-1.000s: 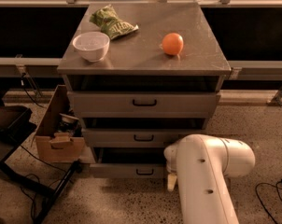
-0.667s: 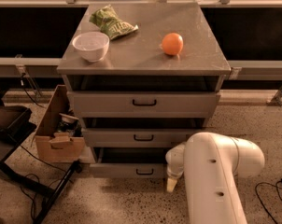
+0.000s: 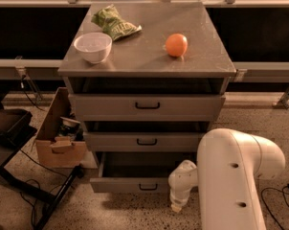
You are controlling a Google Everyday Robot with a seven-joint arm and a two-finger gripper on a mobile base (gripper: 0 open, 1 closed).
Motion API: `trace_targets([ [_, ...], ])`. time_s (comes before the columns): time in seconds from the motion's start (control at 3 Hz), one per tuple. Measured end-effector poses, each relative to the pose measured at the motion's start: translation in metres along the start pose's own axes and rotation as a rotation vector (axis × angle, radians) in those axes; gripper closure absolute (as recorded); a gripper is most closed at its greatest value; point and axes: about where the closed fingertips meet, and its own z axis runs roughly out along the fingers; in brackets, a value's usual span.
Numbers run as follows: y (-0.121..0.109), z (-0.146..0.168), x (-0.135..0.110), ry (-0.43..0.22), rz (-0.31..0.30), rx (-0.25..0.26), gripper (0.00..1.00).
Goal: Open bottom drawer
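High frontal view down onto cabinet (image 3: 144, 59), gripper (image 3: 176, 205) low, near foreground

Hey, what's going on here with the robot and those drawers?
A white robot arm is working on the grey cabinet's bottom drawer, which stands pulled partway out. The pincer hangs low at the right end of the drawer front, right of the black handle. A bowl, an orange and a green bag sit on top.
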Motion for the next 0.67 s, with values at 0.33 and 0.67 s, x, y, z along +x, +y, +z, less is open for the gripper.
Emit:
trace_targets([
  [0.33,0.050,0.013,0.021,0.040,0.037,-0.083,0.63],
  [0.67,0.060,0.015,0.025,0.049,0.042,-0.099,0.39],
])
